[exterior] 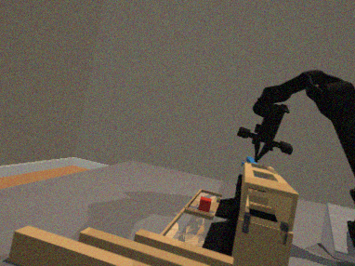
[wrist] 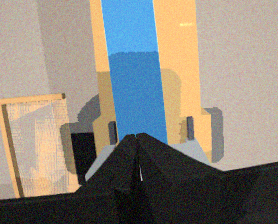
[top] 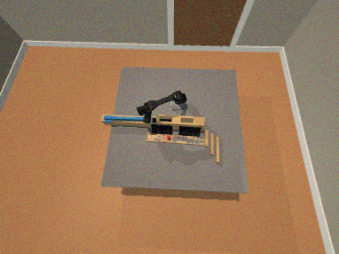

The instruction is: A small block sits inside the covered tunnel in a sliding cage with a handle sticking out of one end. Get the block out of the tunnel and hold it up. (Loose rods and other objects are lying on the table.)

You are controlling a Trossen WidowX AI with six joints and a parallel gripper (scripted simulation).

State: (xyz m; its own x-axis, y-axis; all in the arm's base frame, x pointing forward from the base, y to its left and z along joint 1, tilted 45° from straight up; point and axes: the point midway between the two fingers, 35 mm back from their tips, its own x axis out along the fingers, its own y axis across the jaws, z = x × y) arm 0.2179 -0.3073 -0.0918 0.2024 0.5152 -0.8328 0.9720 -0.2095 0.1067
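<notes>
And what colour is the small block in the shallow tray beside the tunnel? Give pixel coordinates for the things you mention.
Red (top: 169, 138) (exterior: 204, 204); it shows best in the exterior view.

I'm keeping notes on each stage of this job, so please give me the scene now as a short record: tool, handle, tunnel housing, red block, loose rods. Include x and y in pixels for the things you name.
tool: fingertips together (exterior: 256, 159) (wrist: 136, 135), at the blue handle's near end in the wrist view; nothing between them
handle: blue bar (top: 126, 119) (wrist: 134, 75), long, sticking out of one end of the housing
tunnel housing: light wood (top: 195, 120) (exterior: 271, 184), openings in its top
red block: (top: 169, 138) (exterior: 204, 204), in the shallow framed tray (top: 147, 138) (exterior: 182, 216) (wrist: 10, 150) beside the housing
loose rods: three, wooden, near the housing's other end
held up: nothing
</notes>
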